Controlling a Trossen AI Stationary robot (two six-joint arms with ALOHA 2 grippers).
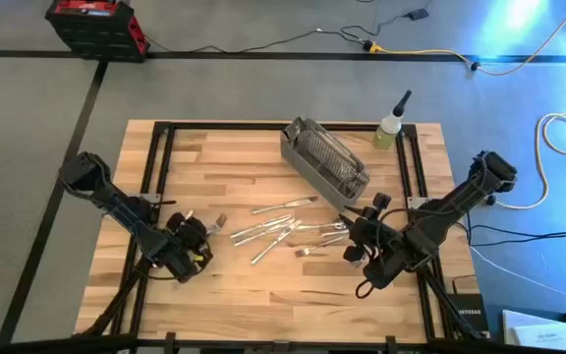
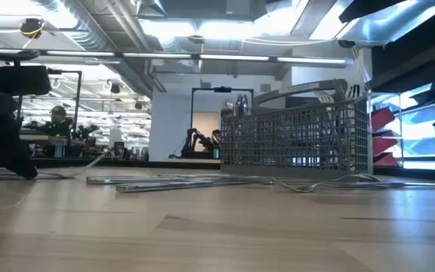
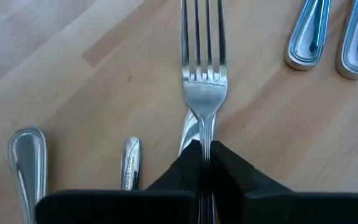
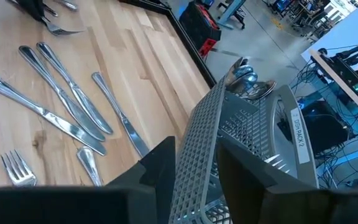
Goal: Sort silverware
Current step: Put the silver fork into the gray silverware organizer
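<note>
Fork (image 3: 204, 81), slim, stiff, light, slick steel, was pinched at its neck by the closed left gripper (image 3: 205, 163); right gripper (image 4: 196, 163) stood open near the basket (image 4: 247, 134).

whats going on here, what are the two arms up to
A two-armed robot is sorting silverware on a wooden table. The left gripper is shut on the handle of a shiny silver metal fork at the table's left side. The right gripper is open in the air near the gray rectangular wire-mesh basket, which already holds a few pieces. Other loose forks and knives lie mid-table.
</note>
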